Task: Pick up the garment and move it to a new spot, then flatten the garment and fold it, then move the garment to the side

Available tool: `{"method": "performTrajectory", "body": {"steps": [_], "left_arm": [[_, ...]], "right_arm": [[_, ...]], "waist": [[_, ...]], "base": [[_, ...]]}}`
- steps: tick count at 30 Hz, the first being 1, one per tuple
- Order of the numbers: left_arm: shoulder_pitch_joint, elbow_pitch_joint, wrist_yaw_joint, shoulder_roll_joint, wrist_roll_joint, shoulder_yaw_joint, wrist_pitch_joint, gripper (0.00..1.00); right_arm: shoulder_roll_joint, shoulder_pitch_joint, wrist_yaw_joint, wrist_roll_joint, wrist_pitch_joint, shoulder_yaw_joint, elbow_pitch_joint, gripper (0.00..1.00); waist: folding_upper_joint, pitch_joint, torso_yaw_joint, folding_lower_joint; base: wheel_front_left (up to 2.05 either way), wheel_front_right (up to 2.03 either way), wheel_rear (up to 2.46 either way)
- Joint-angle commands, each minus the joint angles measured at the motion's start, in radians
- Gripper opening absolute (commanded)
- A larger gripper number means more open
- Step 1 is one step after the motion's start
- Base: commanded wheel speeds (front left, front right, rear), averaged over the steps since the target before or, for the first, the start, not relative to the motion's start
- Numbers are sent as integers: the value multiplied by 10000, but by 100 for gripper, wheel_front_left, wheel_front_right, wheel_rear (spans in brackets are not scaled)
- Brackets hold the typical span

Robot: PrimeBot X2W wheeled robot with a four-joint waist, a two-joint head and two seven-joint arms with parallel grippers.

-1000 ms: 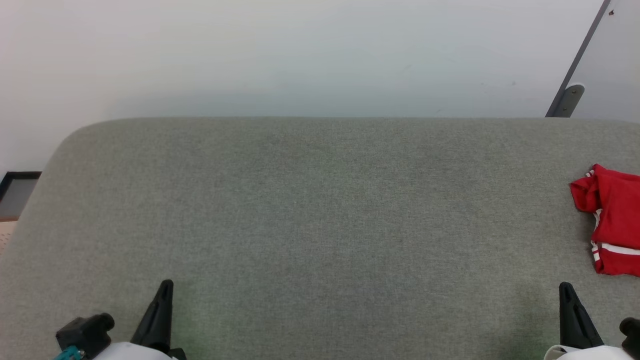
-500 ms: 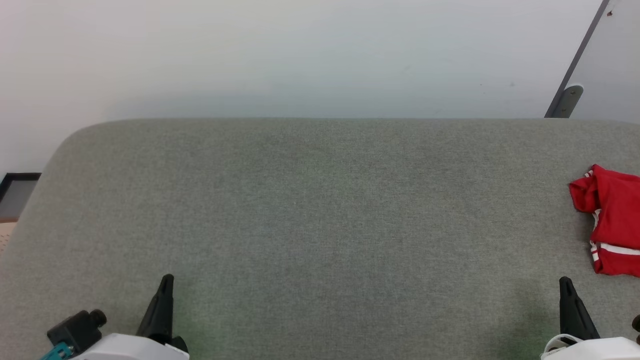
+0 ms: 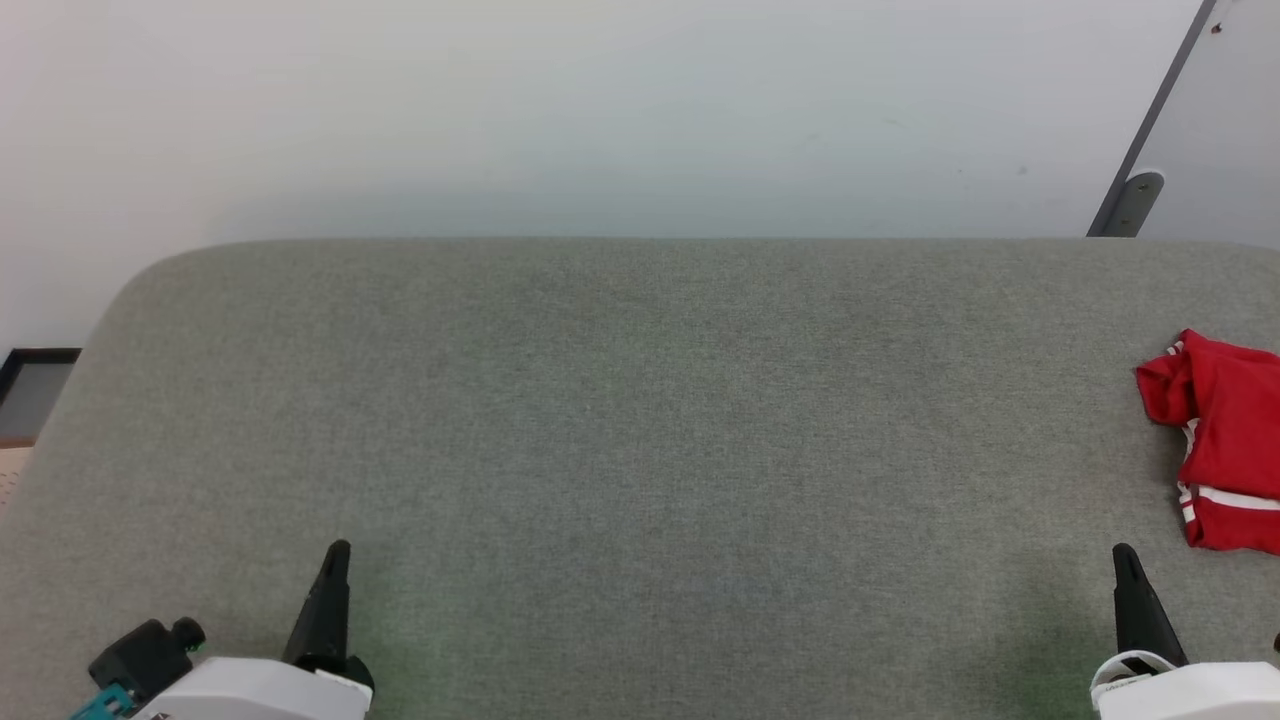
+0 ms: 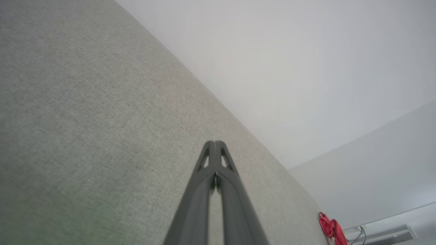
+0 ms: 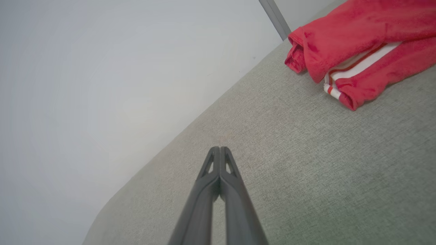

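Observation:
The garment [image 3: 1228, 440], red with white-and-red striped trim, lies folded at the right edge of the grey cushioned surface [image 3: 640, 420], partly cut off by the head view's border. In the right wrist view the garment [image 5: 361, 44] sits at the upper right, and the left wrist view has the garment [image 4: 332, 228] far off at the lower right. My right gripper [image 3: 1122, 553] is shut and empty, a short way in front of the garment. At the lower left my left gripper [image 3: 338, 549] is shut too, holding nothing. Both pairs of fingers press together in the wrist views, left gripper [image 4: 214, 143], right gripper [image 5: 220, 148].
A pale wall [image 3: 600, 110] rises behind the cushioned surface. A grey slanted post with a metal bracket [image 3: 1138, 192] stands at the back right. Beyond the surface's left edge, a dark-framed panel [image 3: 30, 385] sits lower down.
Both grippers have edged slightly forward over the surface, and more of each white wrist shows at the bottom. The garment lies where it was.

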Motion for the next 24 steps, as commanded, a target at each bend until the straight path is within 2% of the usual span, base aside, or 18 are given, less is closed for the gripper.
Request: {"method": "performTrajectory", "body": {"steps": [1, 24], "left_arm": [[-251, -127, -3, 22, -240, 98, 70, 0], [-439, -132, -3, -486, -2317, 486, 769, 0]], "right_arm": [[-47, -272, -6, 312, 62, 25, -85, 0], [-56, -524, -8, 3163, 737, 107, 5, 0]], "waist": [[-1, -2, -1, 0], [-1, -42, -30, 0]], "base": [[0, 0, 0], [0, 0, 0]]}}
